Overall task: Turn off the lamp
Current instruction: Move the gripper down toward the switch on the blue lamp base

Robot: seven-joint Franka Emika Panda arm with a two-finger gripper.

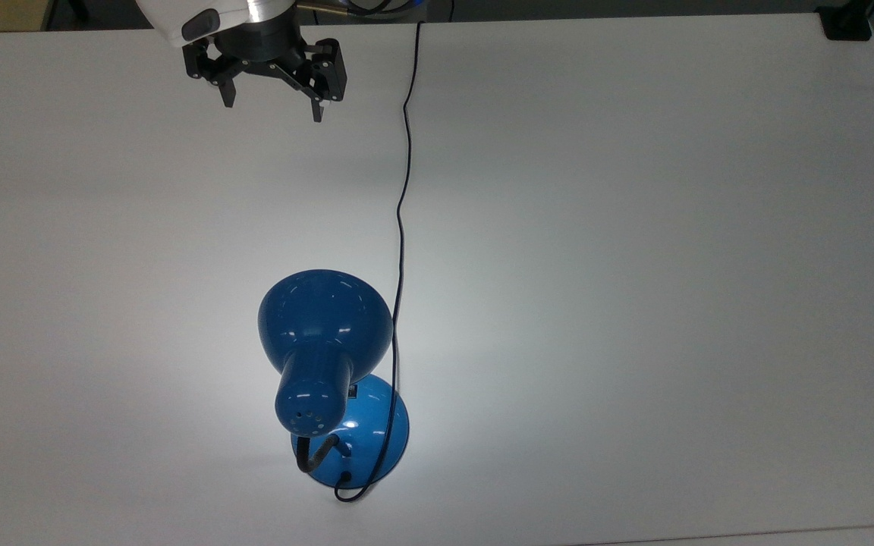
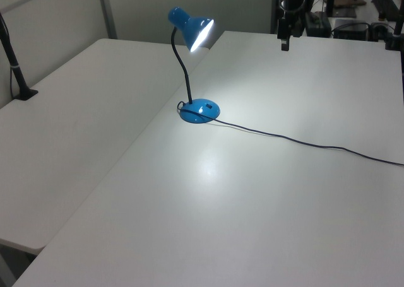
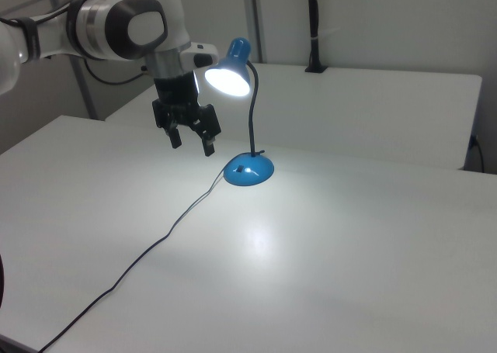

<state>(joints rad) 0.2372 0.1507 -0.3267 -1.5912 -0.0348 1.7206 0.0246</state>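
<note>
glossy blue is what we meet first in the top view: the lamp (image 1: 327,356) stands near the lower middle of the white table (image 1: 672,265), its bell shade leaning over the round base (image 1: 376,436), where a small dark switch (image 1: 351,392) peeks out just beside the shade's neck. a pool of light spreads on the table around it, so we judge it lit. its thin black cord (image 1: 403,189) runs from the base up to the top view's far edge. our gripper (image 1: 276,105) hangs near the top edge, well apart from the lamp, its jaws spread wide with nothing between them. in the left view we see the lamp (image 2: 192,31) upright on its gooseneck, the shade glowing and throwing a bright patch on the table, with the gripper (image 2: 285,42) off toward the left view's upper right, high above the surface. in the right view the gripper (image 3: 191,140) hovers in the air at the right view's left of the shade, the lit bulb shining behind it and the base (image 3: 249,170) lower down, to the right. so we reckon nothing of the task is done: the approach to the switch on the base and the press itself are both left.
</note>
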